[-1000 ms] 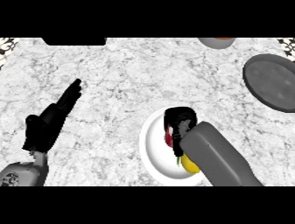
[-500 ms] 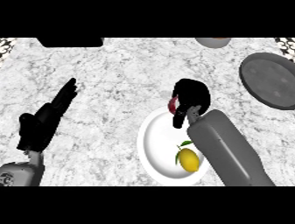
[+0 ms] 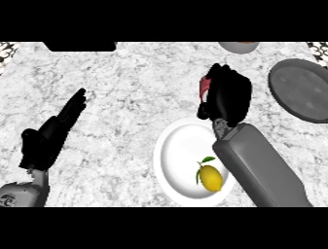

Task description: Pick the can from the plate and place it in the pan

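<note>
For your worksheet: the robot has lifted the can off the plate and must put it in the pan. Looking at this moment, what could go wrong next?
1. The right hand curls round the can, hiding most of it, so its seating in the hand is hard to judge; it might slip in transit.
2. The pan lies further right; releasing early could land the can on the counter.
3. The lemon left on the plate sits beside the forearm, which might nudge it.

One white plate [image 3: 177, 155]; one lemon [image 3: 211, 178], lying on that plate; one red can [image 3: 206, 86], mostly hidden within the right hand [image 3: 227, 95]; one dark round pan [image 3: 309, 90]; one grey bowl [image 3: 238, 46], cut by the upper edge; two hands, the left hand [image 3: 50, 136] with fingers straight.
</note>
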Tool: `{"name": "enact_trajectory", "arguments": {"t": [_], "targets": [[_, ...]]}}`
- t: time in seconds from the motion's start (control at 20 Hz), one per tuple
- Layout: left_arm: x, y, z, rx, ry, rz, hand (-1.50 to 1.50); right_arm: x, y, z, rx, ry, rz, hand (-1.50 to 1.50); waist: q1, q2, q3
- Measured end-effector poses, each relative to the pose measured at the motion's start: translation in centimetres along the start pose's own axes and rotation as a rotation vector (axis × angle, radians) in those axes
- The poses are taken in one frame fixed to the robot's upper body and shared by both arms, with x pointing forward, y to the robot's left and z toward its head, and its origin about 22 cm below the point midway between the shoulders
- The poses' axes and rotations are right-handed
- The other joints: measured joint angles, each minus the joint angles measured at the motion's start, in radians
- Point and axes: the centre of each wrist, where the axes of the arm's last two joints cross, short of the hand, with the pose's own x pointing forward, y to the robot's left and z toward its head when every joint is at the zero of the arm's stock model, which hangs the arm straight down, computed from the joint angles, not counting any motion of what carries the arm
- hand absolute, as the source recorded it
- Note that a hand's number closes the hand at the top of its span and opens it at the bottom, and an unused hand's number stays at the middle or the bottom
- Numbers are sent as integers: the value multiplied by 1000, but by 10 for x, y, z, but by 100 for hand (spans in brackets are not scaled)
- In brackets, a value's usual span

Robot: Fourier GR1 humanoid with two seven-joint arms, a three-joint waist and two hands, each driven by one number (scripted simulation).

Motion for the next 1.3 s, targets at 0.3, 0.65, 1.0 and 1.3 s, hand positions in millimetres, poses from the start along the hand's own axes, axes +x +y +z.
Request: {"name": "enact_trajectory", "arguments": {"t": [0.3,0.65,1.0,1.3], "targets": [[4,-1,-2,-2,1,8,0,-23,-5,-12,-147,77,-87,150,6,4,0],[4,-6,-2,-8,-10,0,0,-79,0,-44,-228,177,-236,150,11,7,1],[4,-10,-6,-12,-9,-2,0,-151,11,-89,-296,231,-222,150,16,9,1],[3,-9,-10,-23,-20,-8,0,-203,16,-125,-354,268,-187,150,26,13,1]]}}
